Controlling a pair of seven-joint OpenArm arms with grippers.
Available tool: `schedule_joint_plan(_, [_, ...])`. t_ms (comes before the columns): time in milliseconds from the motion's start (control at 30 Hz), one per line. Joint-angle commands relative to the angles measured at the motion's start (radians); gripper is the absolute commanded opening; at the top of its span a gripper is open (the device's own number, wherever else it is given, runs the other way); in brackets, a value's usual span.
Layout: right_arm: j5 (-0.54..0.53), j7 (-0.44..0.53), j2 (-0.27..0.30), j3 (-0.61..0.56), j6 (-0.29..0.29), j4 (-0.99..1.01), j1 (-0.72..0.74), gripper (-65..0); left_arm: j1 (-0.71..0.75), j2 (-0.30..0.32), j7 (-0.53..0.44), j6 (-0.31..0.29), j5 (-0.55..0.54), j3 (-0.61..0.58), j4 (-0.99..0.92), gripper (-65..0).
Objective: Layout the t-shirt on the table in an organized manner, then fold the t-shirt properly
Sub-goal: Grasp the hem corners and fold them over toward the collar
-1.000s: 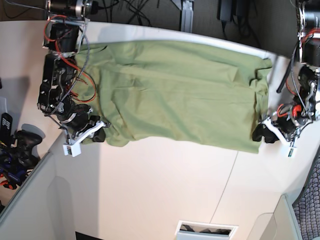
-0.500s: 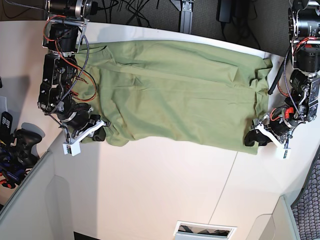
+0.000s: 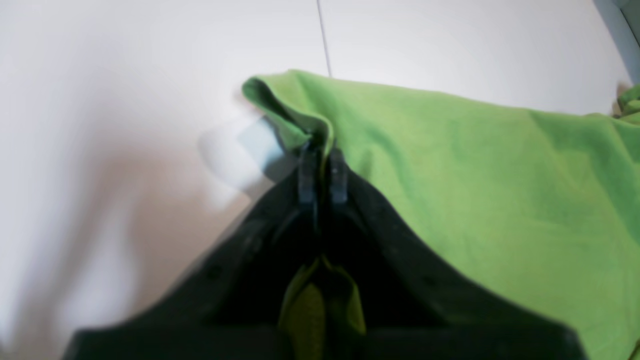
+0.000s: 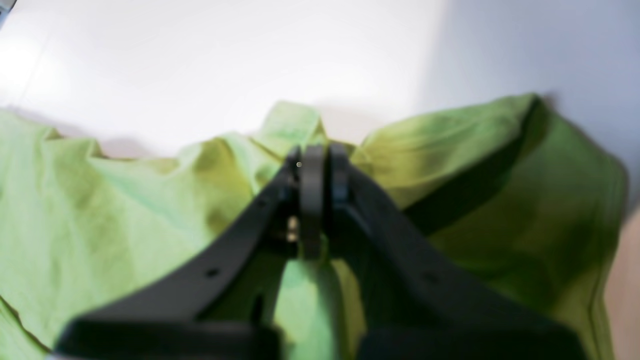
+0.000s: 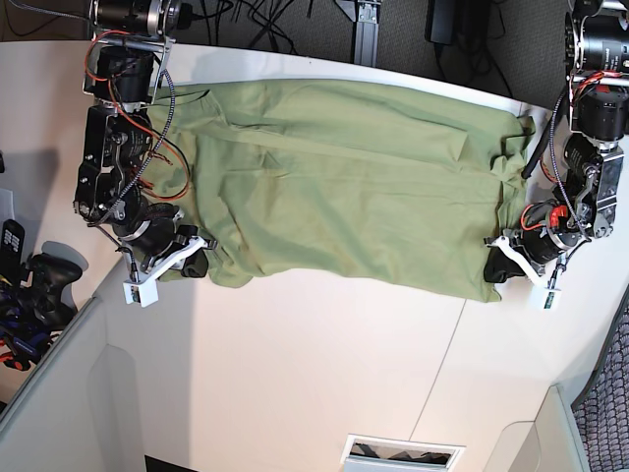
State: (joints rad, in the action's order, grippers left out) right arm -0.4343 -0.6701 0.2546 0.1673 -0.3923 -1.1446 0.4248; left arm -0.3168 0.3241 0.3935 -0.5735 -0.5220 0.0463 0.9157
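The light olive-green t-shirt (image 5: 344, 187) is spread wide and mostly flat across the white table (image 5: 314, 374), with soft wrinkles. One corner is pinched between the closed jaws of the left gripper (image 3: 320, 165); a bunched fold is pinched at the right gripper (image 4: 317, 170).

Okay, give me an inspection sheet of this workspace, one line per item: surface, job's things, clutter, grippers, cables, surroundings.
Surface: white table with a thin dark seam; its near half is bare.
Job's things: olive-green t-shirt spread along the far side, wrinkled and bunched at both ends.
Clutter: nothing seen on the table; a slot with dark contents at the near edge.
Grippers: left gripper shut on a shirt corner; right gripper shut on bunched shirt fabric.
Cables: red and black wires run along the right arm; more red wires at the left arm.
Surroundings: dark gear off the table's side; black cables behind.
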Motion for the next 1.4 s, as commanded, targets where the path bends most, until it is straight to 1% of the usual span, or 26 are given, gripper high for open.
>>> schedule_joint_plan(0, [-0.018, 0.020, 0.013, 0.003, -0.004, -0.026, 0.032, -65.0, -0.035, 0.017, -0.024, -0.029, -0.013, 0.003, 0.021, -65.0])
schedule_joint_plan(33, [-0.020, 0.020, 0.014, 0.003, -0.004, -0.035, 0.032, -65.0, -0.035, 0.020, -0.025, -0.069, -0.016, 0.003, 0.032, -65.0])
schedule_joint_plan(67, [-0.019, 0.020, 0.014, 0.003, -0.005, -0.050, 0.031, -65.0, -0.032, 0.023, -0.025, -0.123, -0.023, 0.003, 0.047, -65.0])
schedule_joint_plan(200, [-0.019, 0.004, 0.017, 0.003, -0.009, -0.138, 0.022, -65.0, -0.014, 0.022, -0.054, -0.125, -0.044, -0.003, 0.117, -65.0])
schedule_joint_plan(267, [-0.019, -0.016, 0.018, 0.003, -0.009, -0.211, -0.003, -65.0, 0.005, 0.023, -0.066, -0.125, -0.031, -0.010, 0.151, -65.0])
schedule_joint_plan(367, [-0.026, -0.032, 0.037, 0.004, -0.009, -0.348, -0.078, -65.0, 0.055, 0.023, -0.082, -0.125, 0.012, -0.016, 0.206, -65.0])
schedule_joint_plan(433, [-0.031, -0.030, 0.055, 0.009, -0.008, -0.435, -0.140, -65.0, 0.095, 0.029, -0.129, -0.125, 0.058, -0.026, 0.243, -65.0])
schedule_joint_plan(567, [-0.048, -0.031, 0.080, 0.038, -0.008, -0.586, -0.263, -65.0, 0.175, 0.057, -0.281, -0.125, 0.183, -0.061, 0.299, -65.0])
schedule_joint_plan(633, [-0.056, -0.031, 0.083, 0.065, -0.008, -0.647, -0.327, -65.0, 0.205, 0.070, -0.337, -0.125, 0.222, -0.065, 0.319, -65.0])
schedule_joint_plan(700, [-0.084, -0.031, 0.083, 0.101, -0.008, -0.701, -0.391, -65.0, 0.219, 0.078, -0.370, -0.125, 0.241, -0.065, 0.323, -65.0])
schedule_joint_plan(800, [-0.113, -0.031, 0.083, 0.161, -0.009, -0.771, -0.476, -65.0, 0.220, 0.077, -0.378, -0.125, 0.278, -0.065, 0.323, -65.0])
schedule_joint_plan(1033, [-0.153, -0.035, 0.080, 0.284, -0.009, -0.896, -0.647, -65.0, 0.220, 0.077, -0.383, -0.125, 0.283, -0.060, 0.323, -65.0])
schedule_joint_plan(1067, [-0.154, -0.035, 0.080, 0.297, -0.009, -0.901, -0.666, -65.0, 0.220, 0.076, -0.383, -0.125, 0.288, -0.054, 0.323, -65.0])
schedule_joint_plan(1133, [-0.153, -0.035, 0.080, 0.315, -0.009, -0.901, -0.704, -65.0, 0.220, 0.074, -0.391, -0.085, 0.304, -0.036, 0.323, -65.0])
schedule_joint_plan(1167, [-0.154, -0.034, 0.080, 0.323, -0.009, -0.901, -0.724, -65.0, 0.221, 0.075, -0.395, -0.076, 0.307, -0.027, 0.323, -65.0])
schedule_joint_plan(1367, [-0.183, -0.034, 0.080, 0.355, -0.013, -0.901, -0.800, -65.0, 0.228, 0.075, -0.404, -0.076, 0.318, 0.002, 0.323, -65.0])
